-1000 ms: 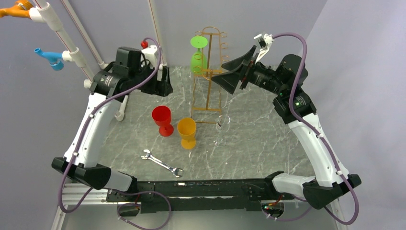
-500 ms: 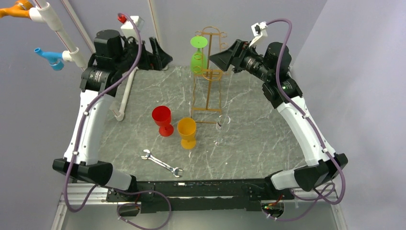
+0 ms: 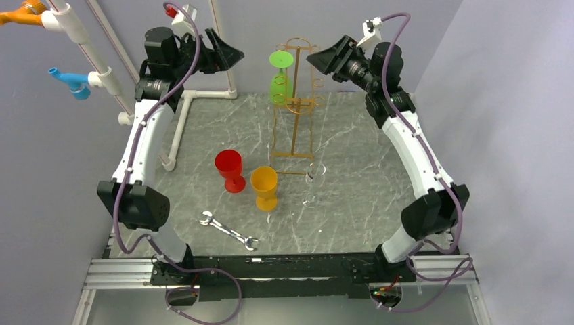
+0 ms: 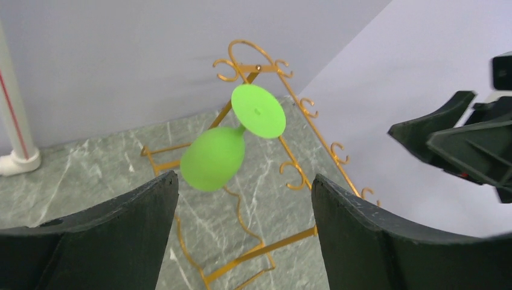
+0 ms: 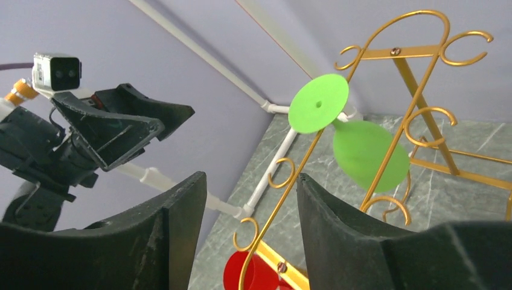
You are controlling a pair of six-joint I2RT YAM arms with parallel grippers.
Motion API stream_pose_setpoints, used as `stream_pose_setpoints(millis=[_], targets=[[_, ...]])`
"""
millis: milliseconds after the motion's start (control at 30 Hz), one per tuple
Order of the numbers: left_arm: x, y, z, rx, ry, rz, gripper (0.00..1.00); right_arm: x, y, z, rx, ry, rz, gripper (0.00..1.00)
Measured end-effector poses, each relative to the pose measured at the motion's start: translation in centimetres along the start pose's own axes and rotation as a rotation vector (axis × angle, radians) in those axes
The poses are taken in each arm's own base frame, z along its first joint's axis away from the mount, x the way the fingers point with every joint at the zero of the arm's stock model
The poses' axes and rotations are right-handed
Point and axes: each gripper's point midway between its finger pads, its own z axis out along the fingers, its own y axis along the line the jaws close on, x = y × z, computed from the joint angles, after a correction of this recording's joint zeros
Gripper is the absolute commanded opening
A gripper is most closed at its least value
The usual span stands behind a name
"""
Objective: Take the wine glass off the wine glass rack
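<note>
We see green glass (image 3: 279, 88) hanging upside down on rack (image 5: 410, 52), foot caught near arched top. Left gripper (image 3: 233, 53) and right gripper (image 3: 317, 59) raised either side of it, apart from it, left wide open, right about half open, both empty. Each wrist view shows us opposite gripper; only top view shows orange cup (image 3: 264, 183), clear glass (image 3: 313, 183), wrench (image 3: 229, 231) on tabletop (image 3: 365, 176).

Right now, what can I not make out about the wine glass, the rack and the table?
Both wrist views: the hook holding the green wine glass on the rack hides behind the glass's foot.
Left wrist view: the rack's lower end runs behind the fingers of the left end effector.
Top view: the clear glass is too small and transparent.
Right wrist view: the bottom edge cuts off the red cup.
</note>
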Motion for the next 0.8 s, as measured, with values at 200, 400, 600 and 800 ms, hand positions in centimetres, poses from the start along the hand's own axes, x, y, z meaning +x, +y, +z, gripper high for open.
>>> stream_pose_setpoints(millis=[200,400,600,800], targets=[[-1.3,1.4,2.6,0.078,-0.054,-0.076,0.74,0.0,-1.9,2.6,0.003,0.017,0.030,0.50],[-0.9,3.2,5.2,0.149,-0.070,-0.167,0.66,0.2,-3.6,5.4,0.008,0.031,0.047,0.38],[0.7,4.5,7.5,0.219,-0.052,-0.249,0.58,1.0,-5.8,7.6,0.029,0.055,0.063,0.37],[2.1,5.4,8.9,0.264,-0.028,-0.303,0.58,2.0,-7.4,9.2,0.040,0.089,0.080,0.34]])
